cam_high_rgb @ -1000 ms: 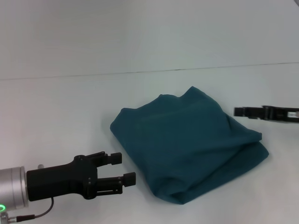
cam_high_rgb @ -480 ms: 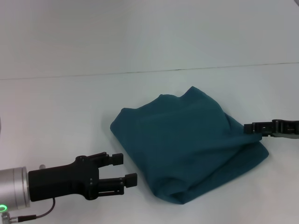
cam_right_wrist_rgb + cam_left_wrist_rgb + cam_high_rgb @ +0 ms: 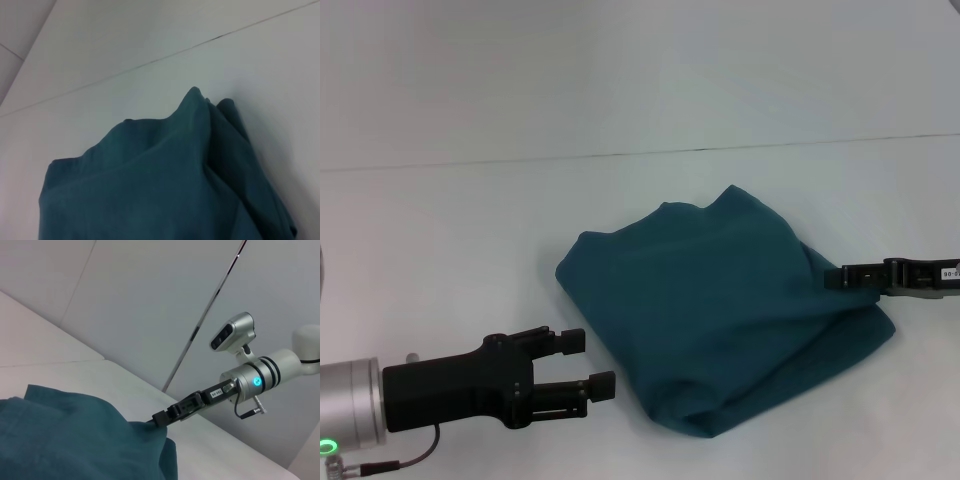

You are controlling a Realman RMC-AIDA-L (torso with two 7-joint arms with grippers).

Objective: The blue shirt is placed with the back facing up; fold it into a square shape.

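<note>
Where the pale surface spreads matte and smooth, one shirt lies near its middle, folded into a thick, roughly four-sided bundle. Its cloth is soft, plain dark teal, with no lettering showing. Several layers stack at the near edge, which bulges rounded rather than flat, and the far corner rises in two small peaks. Shallow creases run across the top layer. The right wrist view shows the same stacked folds falling down one side.

Two arms are in sight. The left gripper sits low at the near left, just beside the shirt's near corner but apart from it. It is black, blocky hard plastic on a silver cylindrical wrist with a green light, and its jaws stand apart, two square-tipped fingers with nothing between them.

The right gripper reaches in from the right, thin and black in profile, its tip at the shirt's right edge. From the left wrist view its tip meets the cloth at a fold; whether its jaws are apart or together I cannot tell. A thin dark seam crosses the surface behind the shirt.
</note>
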